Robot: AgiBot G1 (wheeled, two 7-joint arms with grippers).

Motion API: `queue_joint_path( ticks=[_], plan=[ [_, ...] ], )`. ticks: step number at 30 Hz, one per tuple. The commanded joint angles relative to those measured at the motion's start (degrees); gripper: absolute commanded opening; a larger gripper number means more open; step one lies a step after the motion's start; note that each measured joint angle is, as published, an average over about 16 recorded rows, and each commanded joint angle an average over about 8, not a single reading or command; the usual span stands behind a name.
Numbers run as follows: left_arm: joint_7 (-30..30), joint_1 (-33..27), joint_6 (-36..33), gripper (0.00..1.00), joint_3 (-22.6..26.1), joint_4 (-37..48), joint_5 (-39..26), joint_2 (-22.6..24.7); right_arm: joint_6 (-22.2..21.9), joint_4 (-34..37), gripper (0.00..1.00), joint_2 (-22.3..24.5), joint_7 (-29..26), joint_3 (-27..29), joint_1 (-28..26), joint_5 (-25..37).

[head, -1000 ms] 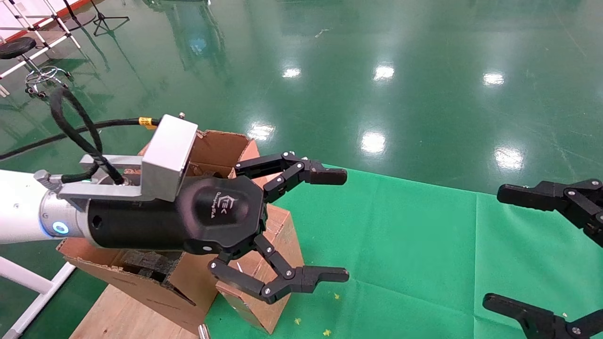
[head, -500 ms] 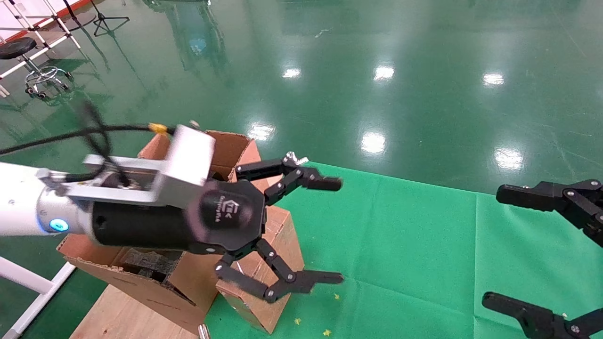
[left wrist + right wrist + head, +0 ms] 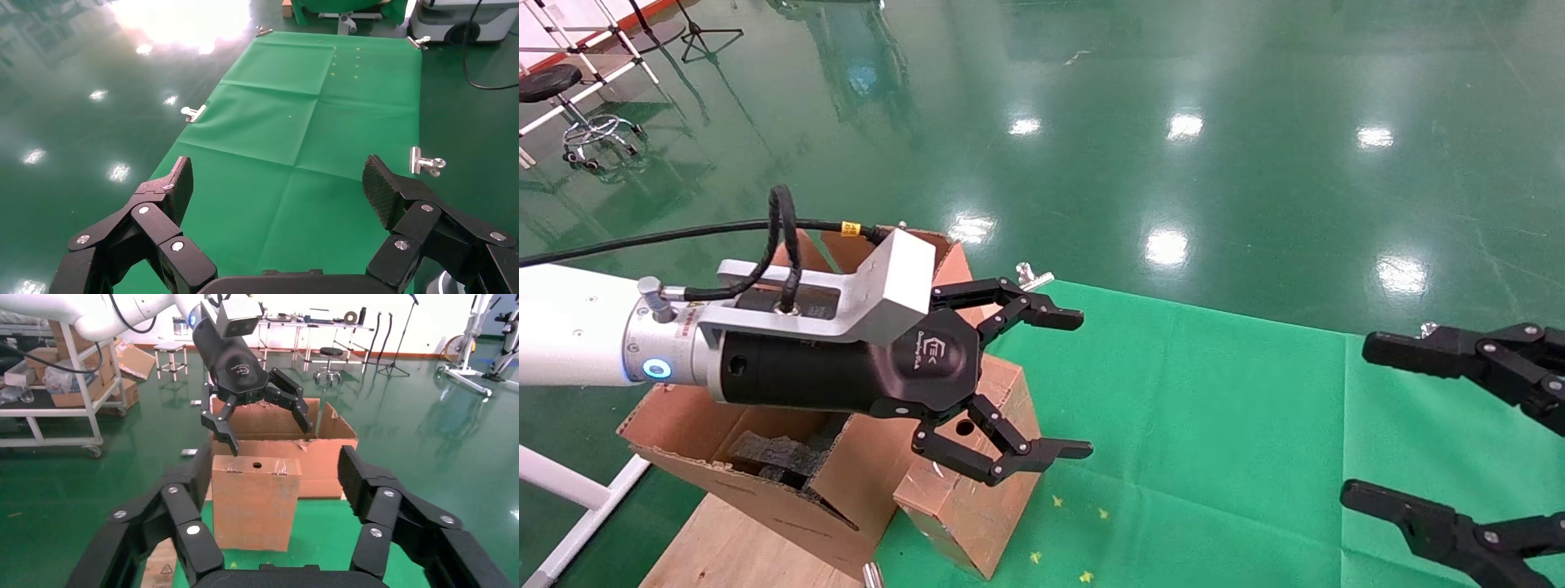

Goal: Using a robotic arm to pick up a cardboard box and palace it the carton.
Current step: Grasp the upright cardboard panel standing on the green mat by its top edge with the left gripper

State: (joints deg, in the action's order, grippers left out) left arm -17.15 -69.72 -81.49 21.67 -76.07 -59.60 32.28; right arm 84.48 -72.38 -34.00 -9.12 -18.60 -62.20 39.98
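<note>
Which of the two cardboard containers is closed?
The small cardboard box under the left pincer, with a round hole; the carton behind has open, torn flaps.

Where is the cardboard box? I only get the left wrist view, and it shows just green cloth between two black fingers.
Observer: The cardboard box stands upright below the left tool, which is open and not touching it.
Operator: And the big carton?
Observer: The carton sits right beside the box, on the robot's left of it, flaps up, with black foam inside.
Operator: What about the other arm?
Observer: The right tool hangs open over the green cloth, facing the box.
</note>
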Motion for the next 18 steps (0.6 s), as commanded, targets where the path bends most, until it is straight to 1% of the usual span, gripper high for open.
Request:
queue_joint_path(
  ticks=[1,4,8,13,16,18],
  plan=[
    [0.55,0.28,-0.18,1.00,-0.20,0.19,0.29,-0.03,0.00,0.00,0.00,0.00,0.00,0.00,0.00,0.00],
    [-2.15,-1.40,1.17,1.00,0.92,-0.20,-3.68,-0.40,0.00,0.00,0.00,0.00,0.00,-0.01,0.00,0.00],
    [-9.81,-6.20,2.55,1.00,3.85,-0.93,-12.72,-0.33,0.00,0.01,0.00,0.00,0.01,-0.01,0.00,0.00],
    [-24.11,-13.62,0.86,1.00,8.15,-0.66,-23.95,1.06,0.00,0.01,0.00,0.00,0.01,-0.02,-0.01,-0.01],
    [-33.06,-17.18,-1.57,1.00,10.05,-0.08,-27.90,2.04,0.00,0.01,0.00,0.00,0.01,-0.02,-0.01,-0.01],
    [-38.09,-19.00,-3.42,1.00,10.96,0.31,-29.27,2.56,0.00,0.01,0.00,0.00,0.01,-0.02,-0.01,-0.01]
  ],
)
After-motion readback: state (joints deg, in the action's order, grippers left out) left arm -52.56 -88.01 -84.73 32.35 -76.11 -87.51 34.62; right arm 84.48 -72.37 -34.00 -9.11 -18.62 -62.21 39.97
